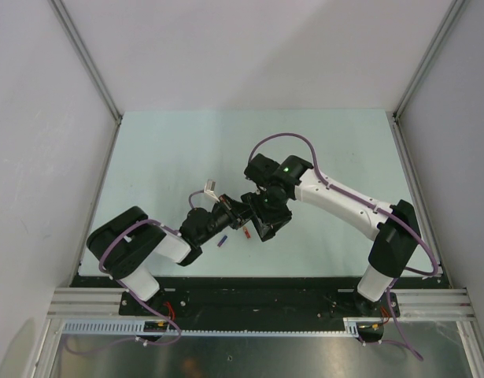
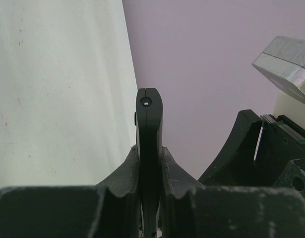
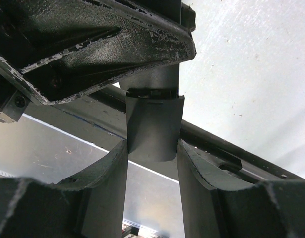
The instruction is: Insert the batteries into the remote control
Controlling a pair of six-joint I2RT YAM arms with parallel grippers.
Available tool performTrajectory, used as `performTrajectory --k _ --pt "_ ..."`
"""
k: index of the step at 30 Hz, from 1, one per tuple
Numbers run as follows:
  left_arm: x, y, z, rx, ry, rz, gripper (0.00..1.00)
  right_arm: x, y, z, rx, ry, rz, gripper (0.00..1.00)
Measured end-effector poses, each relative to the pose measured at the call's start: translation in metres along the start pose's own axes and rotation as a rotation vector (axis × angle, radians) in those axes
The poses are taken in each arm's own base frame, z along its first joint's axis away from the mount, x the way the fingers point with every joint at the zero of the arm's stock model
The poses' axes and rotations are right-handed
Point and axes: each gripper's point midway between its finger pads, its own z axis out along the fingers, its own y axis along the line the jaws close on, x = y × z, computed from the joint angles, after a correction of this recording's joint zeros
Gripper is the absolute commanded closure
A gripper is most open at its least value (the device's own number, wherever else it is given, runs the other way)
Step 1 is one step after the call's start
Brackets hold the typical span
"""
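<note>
Remote control (image 2: 149, 124) pinched in left claw (image 2: 150, 159), right claw (image 3: 152, 148) clasping its end

You face a pale green desk (image 1: 186, 142) enclosed on three sides by plain white walls (image 1: 257, 47), with aluminium posts (image 1: 84, 57) at the back corners. Lighting is even.

There are one remote control (image 2: 149, 129), one purple-blue battery (image 1: 222, 241), one red-orange battery (image 1: 246, 233) and two arms (image 1: 147, 244) (image 1: 344, 201).

Overhead; wrist close-ups on remote control (image 2: 150, 130)
</note>
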Motion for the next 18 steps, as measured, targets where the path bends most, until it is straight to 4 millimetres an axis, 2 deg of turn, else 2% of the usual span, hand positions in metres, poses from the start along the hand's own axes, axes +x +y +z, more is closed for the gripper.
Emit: performTrajectory --k 18 --pt "-0.0010 0.0005 -0.0003 -0.002 -0.003 -0.008 1.00 0.0042 0.0008 0.0025 0.004 0.012 0.004 1.00"
